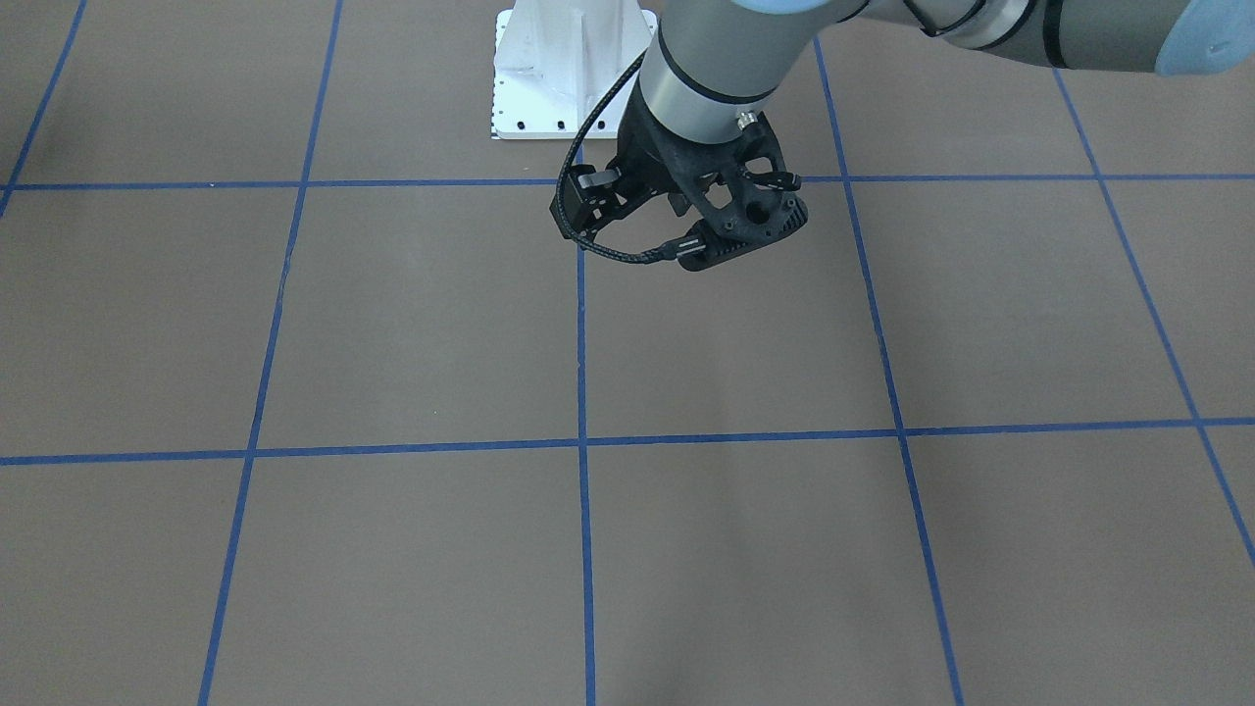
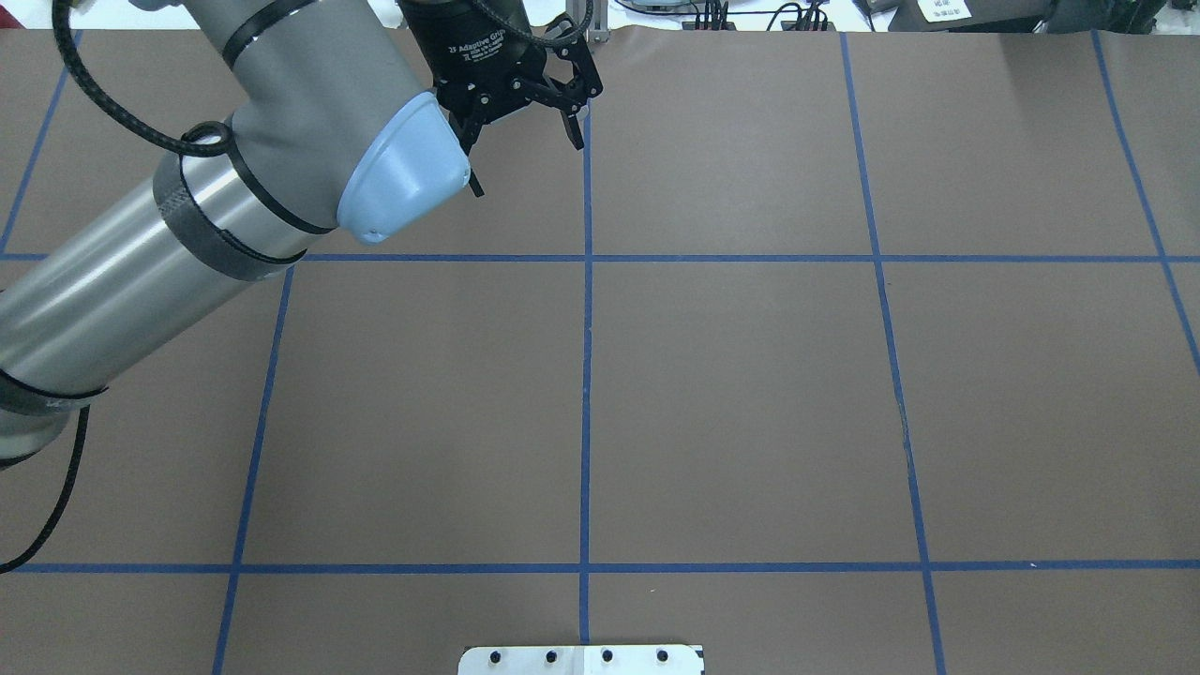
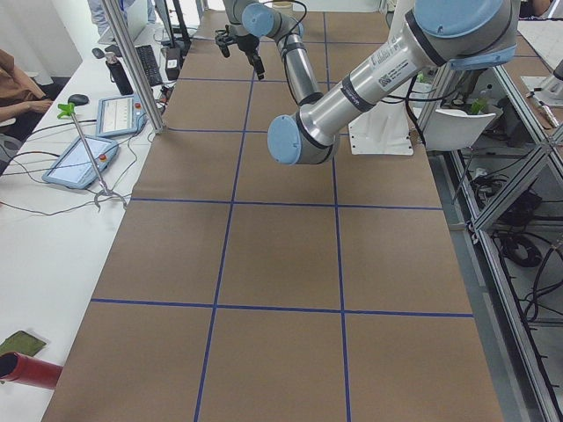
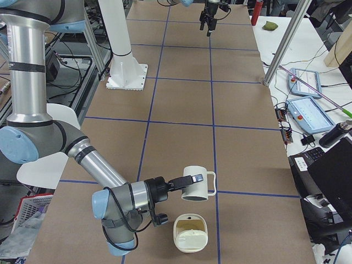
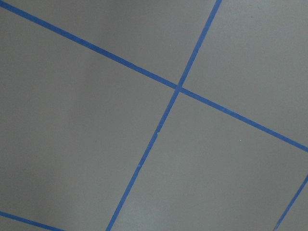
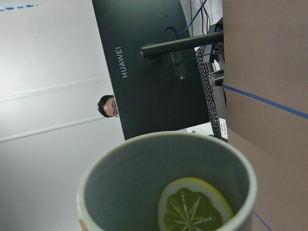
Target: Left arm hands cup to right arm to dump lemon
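The brown table [image 2: 750, 375], gridded with blue tape, shows in every view. The left arm [image 2: 187, 225] comes in from 9 o'clock in the overhead view and reaches to about 12 o'clock at the table's far edge. There the left gripper [image 2: 527, 164] hangs above the surface pointing down, its fingers spread wide with nothing between them. The right arm [image 4: 93, 159] shows only from the right end. It drops from a raised elbow to a low wrist, and its forearm runs out level toward 3 o'clock. The right gripper [image 4: 192, 180] lies against the cup [image 4: 201, 188], which is tilted off the table with its handle at 3 o'clock. I cannot tell from here how far the jaws stand apart. A second cream vessel [image 4: 191, 234] sits on the table at 6 o'clock from the cup, close but apart. The right wrist camera looks into the cup's grey mouth, where the lemon [image 6: 195, 207], a slice, rests at 5 o'clock.
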Motion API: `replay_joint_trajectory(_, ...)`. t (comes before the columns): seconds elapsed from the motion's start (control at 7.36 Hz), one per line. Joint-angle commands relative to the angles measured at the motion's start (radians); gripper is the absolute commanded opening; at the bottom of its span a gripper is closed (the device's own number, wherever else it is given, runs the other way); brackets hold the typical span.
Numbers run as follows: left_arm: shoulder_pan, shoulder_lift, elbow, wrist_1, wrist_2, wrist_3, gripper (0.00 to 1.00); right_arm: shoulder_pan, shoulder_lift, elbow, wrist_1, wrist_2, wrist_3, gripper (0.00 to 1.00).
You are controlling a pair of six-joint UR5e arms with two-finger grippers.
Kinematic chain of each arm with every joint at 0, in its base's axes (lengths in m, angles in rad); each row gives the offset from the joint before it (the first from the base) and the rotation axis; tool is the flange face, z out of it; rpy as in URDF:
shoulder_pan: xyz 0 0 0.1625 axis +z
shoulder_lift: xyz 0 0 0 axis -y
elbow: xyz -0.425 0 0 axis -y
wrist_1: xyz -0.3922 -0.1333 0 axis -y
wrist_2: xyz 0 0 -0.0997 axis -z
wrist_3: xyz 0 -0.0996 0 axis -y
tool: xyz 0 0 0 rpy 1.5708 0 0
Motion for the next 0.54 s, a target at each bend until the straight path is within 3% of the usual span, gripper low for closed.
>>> replay_joint_trajectory(0.0, 0.0, 0.001, 0.002, 0.0, 0.006, 0.0, 1.0, 0.0, 0.0, -0.002, 0.012, 0.002, 0.059, 0.0)
replay_joint_trajectory(0.41, 0.0, 0.001, -0.001, 0.0, 0.006, 0.0, 1.0, -0.005, 0.018, -0.05, 0.01, 0.002, 0.098, 0.0)
